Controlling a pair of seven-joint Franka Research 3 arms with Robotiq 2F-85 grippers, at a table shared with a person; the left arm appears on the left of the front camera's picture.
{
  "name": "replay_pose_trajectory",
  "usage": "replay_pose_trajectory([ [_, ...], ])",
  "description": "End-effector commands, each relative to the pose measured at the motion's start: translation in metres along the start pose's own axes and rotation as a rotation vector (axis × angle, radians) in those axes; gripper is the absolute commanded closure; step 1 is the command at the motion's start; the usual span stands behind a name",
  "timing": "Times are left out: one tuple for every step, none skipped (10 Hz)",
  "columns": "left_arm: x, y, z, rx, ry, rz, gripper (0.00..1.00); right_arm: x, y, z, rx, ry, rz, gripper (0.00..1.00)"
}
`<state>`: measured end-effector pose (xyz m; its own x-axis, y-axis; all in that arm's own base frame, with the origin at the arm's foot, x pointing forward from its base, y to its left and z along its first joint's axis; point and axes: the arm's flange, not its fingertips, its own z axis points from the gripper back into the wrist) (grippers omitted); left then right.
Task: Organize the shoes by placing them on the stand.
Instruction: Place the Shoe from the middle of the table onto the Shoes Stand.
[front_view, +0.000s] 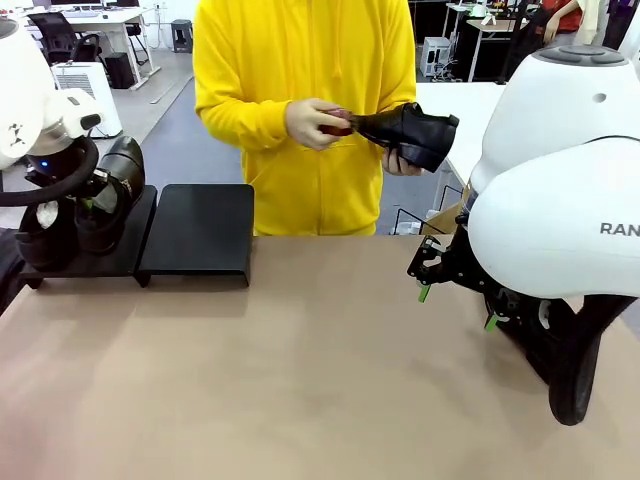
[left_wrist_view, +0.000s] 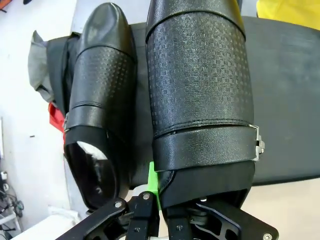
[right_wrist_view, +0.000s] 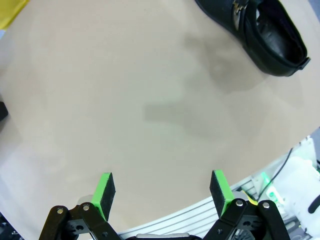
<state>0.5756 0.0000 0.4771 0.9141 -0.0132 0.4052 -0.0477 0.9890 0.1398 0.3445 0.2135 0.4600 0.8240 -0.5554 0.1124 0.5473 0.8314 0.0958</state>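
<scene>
Lone shoe (right_wrist_view: 265, 35), partly beyond the top edge; left hand (left_wrist_view: 161, 192), fingertips mostly behind the nearer shoe (left_wrist_view: 200, 100)

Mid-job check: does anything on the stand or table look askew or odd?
Nothing is spilled or damaged. On the stand, the held shoe, clamped by the left gripper, looks tilted, with its toe raised above the neighbouring shoe, so it isn't settled flat yet.

The left arm (front_view: 25, 90) comes down from the left edge. Its left hand (left_wrist_view: 159, 200) is pinched tight on the rear collar of a shoe (left_wrist_view: 200, 90), with one green pad (left_wrist_view: 152, 177) pressed flat against the collar's outside. The right arm (front_view: 560, 200) bends low with the wrist turned downward. The right hand (right_wrist_view: 162, 187) hangs with its jaws spread wide and both pads facing each other.
</scene>
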Motion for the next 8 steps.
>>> replay_pose_trajectory([
  [0.006,0.001,-0.005,-0.017,-0.006,-0.004,1.00,0.003,0.000,0.002,-0.005,-0.007,0.017,0.00],
  [0.006,0.002,-0.012,-0.024,0.001,0.003,1.00,0.003,0.000,0.002,-0.005,-0.007,0.017,0.00],
  [0.006,0.003,-0.016,-0.025,-0.001,0.012,1.00,0.003,0.000,0.002,-0.005,-0.007,0.017,0.00],
  [0.005,0.004,-0.018,-0.027,-0.002,0.026,1.00,0.003,0.000,0.002,-0.005,-0.007,0.017,0.00],
  [0.006,0.006,-0.019,-0.023,-0.003,0.033,1.00,0.003,0.000,0.002,-0.005,-0.007,0.017,0.00],
  [0.006,0.008,-0.022,-0.012,-0.017,0.040,1.00,0.003,0.000,0.002,-0.005,-0.007,0.017,0.00],
  [0.006,0.009,-0.026,-0.005,-0.016,0.046,0.97,0.003,0.000,0.002,-0.005,-0.007,0.017,0.00],
  [0.007,0.010,-0.030,0.004,-0.017,0.051,0.82,0.003,0.000,0.002,-0.005,-0.007,0.017,0.00],
])
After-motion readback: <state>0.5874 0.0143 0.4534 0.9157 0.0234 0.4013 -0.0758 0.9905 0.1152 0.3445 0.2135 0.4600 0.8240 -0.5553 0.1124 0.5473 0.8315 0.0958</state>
